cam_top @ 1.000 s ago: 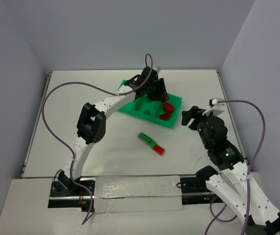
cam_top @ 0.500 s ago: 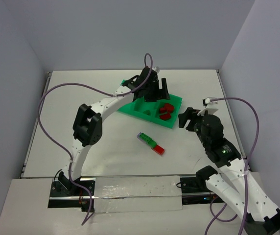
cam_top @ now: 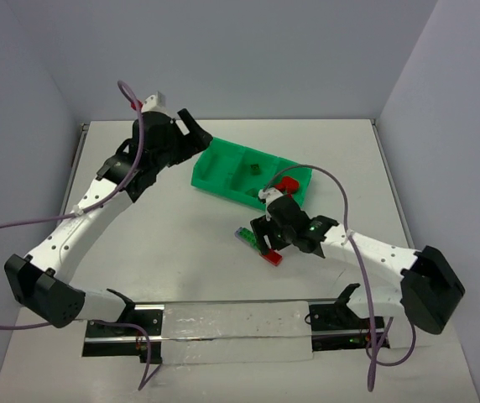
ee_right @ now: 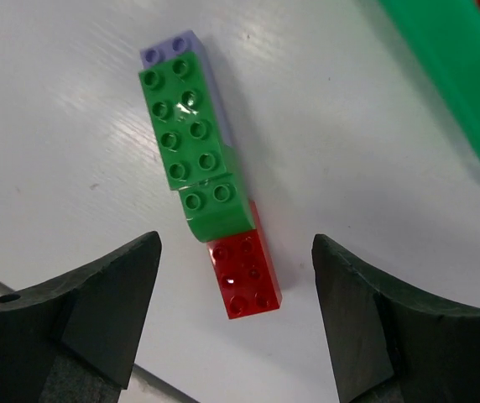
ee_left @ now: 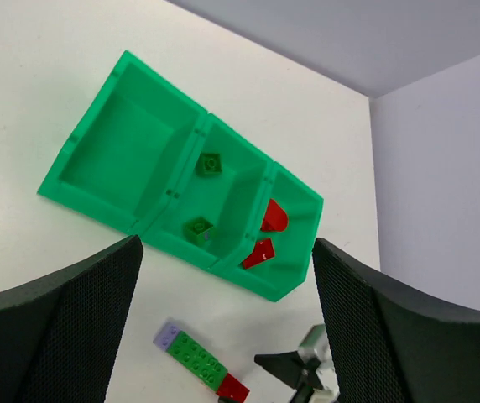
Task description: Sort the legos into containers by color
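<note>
A green tray [ee_left: 110, 159] of 3 compartments sits near the bench's far edge, with 2 green legos [ee_left: 210, 164] in the middle one and 2 red legos [ee_left: 272, 217] in the right one. 1 joined strip [ee_right: 198, 172] of lavender, green and red lies mid-bench under the right gripper [ee_right: 236, 252], fingers spread. The left gripper [cam_top: 194, 133], spread and empty, hangs toward the far-left corner.

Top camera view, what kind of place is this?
Probably a robotics lab test cell: a white tabletop boxed in by plain pale walls, a white left robot arm and white right robot arm bolted at its near edge, and a bright green three-compartment plastic tray.

Lego stack [ee_right: 202, 168] near green tray [ee_left: 118, 151]
</note>
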